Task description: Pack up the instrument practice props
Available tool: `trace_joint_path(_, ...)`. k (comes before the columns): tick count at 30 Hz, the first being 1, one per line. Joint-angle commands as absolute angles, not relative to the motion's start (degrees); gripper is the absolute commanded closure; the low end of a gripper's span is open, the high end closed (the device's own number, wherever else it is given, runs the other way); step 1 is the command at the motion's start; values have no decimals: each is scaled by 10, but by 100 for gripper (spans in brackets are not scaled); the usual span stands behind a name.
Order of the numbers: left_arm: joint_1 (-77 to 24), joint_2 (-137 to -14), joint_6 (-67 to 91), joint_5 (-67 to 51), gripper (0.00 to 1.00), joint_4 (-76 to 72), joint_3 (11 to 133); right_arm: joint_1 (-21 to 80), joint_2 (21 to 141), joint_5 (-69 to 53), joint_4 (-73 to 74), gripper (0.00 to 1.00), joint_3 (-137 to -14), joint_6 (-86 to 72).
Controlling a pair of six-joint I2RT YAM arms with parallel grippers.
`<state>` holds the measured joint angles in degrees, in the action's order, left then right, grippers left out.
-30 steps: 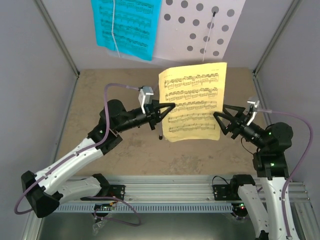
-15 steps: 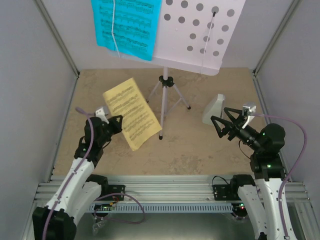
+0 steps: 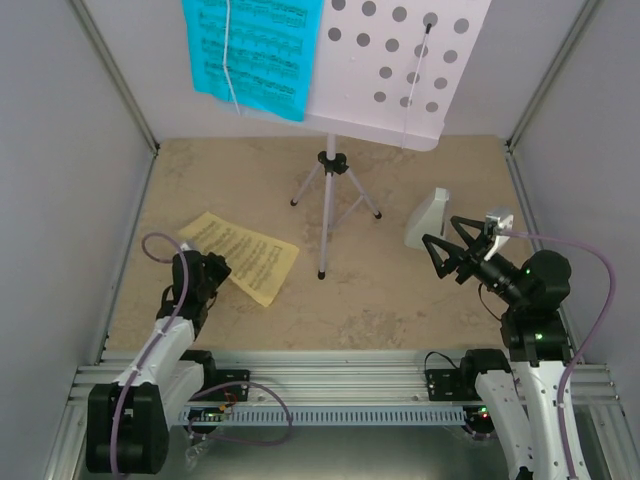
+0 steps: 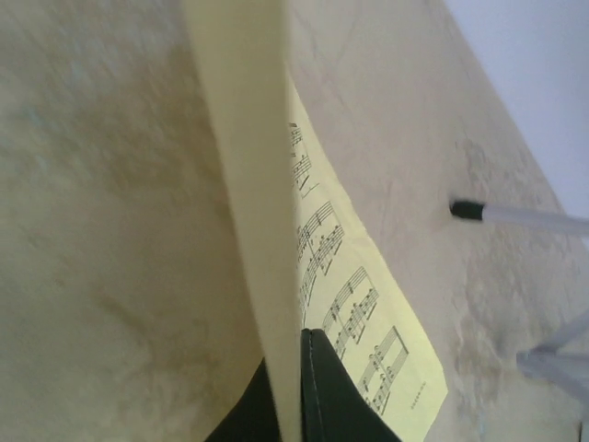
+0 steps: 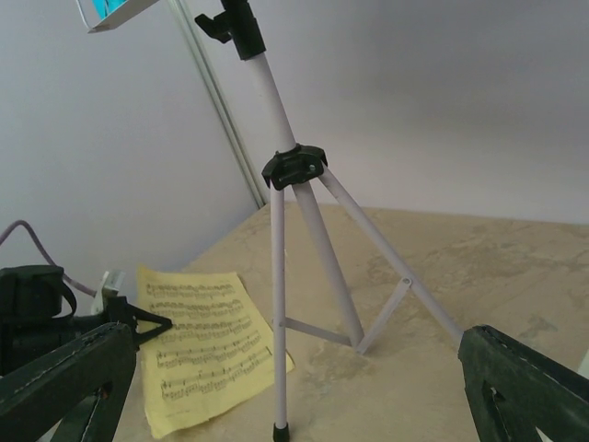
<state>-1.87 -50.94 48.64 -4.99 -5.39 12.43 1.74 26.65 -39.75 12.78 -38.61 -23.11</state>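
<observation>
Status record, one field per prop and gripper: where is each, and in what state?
yellow sheet: on the table, left of the tripod, one edge pinched
left gripper: shut on yellow sheet
cyan sheet: up on the stand, left side
stand: upright on its tripod
metronome: on the table at right, not held
right gripper: open, empty, just beside the metronome
</observation>
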Motion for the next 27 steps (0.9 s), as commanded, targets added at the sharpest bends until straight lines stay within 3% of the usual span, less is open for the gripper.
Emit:
trace_joint_path(1, 26, -506, 458, 9, 100, -54, 152, 17, 260, -386, 131, 2, -377, -222)
trace_joint_path(8, 46, -524, 418, 44, 100, -32, 167, 17, 259, -432, 110, 2, -360, -206)
trace_joint_path(12, 47, -530, 403, 50, 89, -13, 176, 17, 257, -423, 120, 2, -359, -196)
trace_joint_path(13, 47, -527, 400, 36, 83, -5, 180, 16, 256, -419, 120, 2, -358, -196)
trace_joint_path(16, 47, -491, 402, 0, 32, 7, 180, 16, 261, -425, 90, 2, -344, -225)
trace_joint_path(18, 47, -455, 410, 0, 13, 28, 184, 17, 270, -447, 58, 2, -330, -252)
trace_joint_path(22, 46, -398, 402, 19, 1, 111, 248, 21, 305, -467, 65, 2, -336, -242)
trace_joint_path(27, 45, -331, 411, 2, 1, 155, 318, 33, 331, -424, 114, 2, -353, -206)
